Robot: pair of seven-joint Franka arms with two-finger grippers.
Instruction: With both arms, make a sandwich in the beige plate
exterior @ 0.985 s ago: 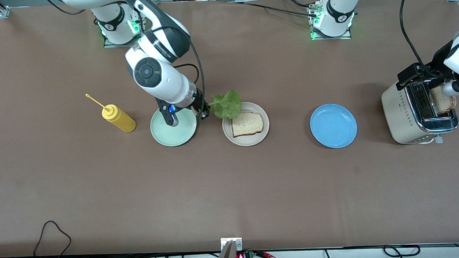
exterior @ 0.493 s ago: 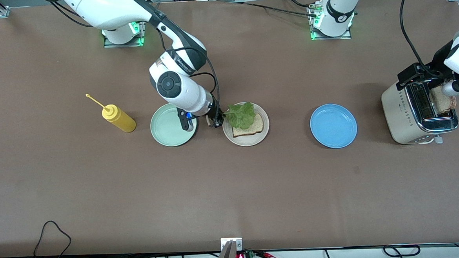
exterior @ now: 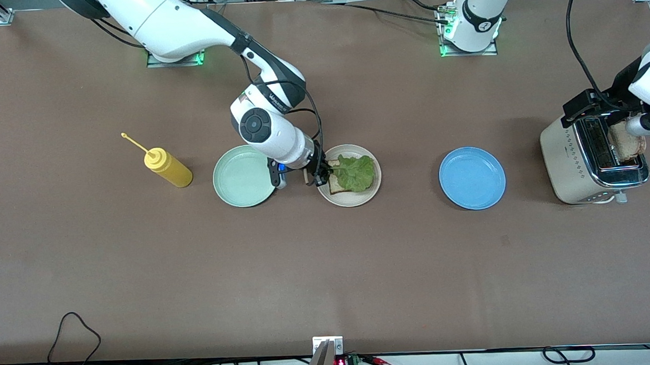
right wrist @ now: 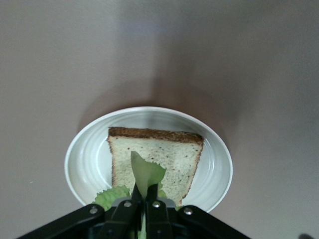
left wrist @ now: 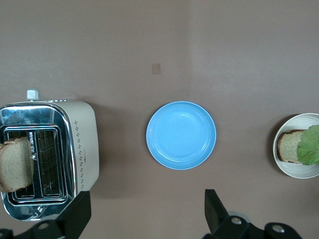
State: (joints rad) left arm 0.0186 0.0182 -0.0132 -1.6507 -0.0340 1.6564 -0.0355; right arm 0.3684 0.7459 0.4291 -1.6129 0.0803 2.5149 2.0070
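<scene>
On the brown worktop [exterior: 363, 269], the right arm reaches down from its base to the round off-white beige plate [exterior: 372, 190], which sits between the pale mint-green round plate [exterior: 241, 178] and the bright blue round plate [exterior: 472, 178]. The right gripper [exterior: 320, 177] hangs over the beige plate's rim on the side toward the mint plate, its jaws pinched fully together on the stem of a ruffled green lettuce leaf [exterior: 355, 171]. The leaf spreads over a square slice of pale, brown-crusted bread [exterior: 338, 186] that lies flat in the plate's well, covering most of it; in the right wrist view the pale stem [right wrist: 144, 174] rises from between the closed jaws above the slice [right wrist: 164, 154], though whether the leaf already rests on the bread cannot be told. A yellow squeeze bottle with a thin nozzle [exterior: 167, 167] lies on the worktop beside the mint plate, toward the right arm's end. At the left arm's end stands a cream and chrome two-slot toaster [exterior: 580, 163] with a second slice of bread [exterior: 626, 143] sticking up from one slot. The left gripper [left wrist: 144, 219] hovers above the toaster with its jaws spread wide and nothing between them; the left wrist view shows its two dark fingers [left wrist: 215, 214] apart, over the worktop between the toaster [left wrist: 79, 144] and the blue plate [left wrist: 181, 135].
</scene>
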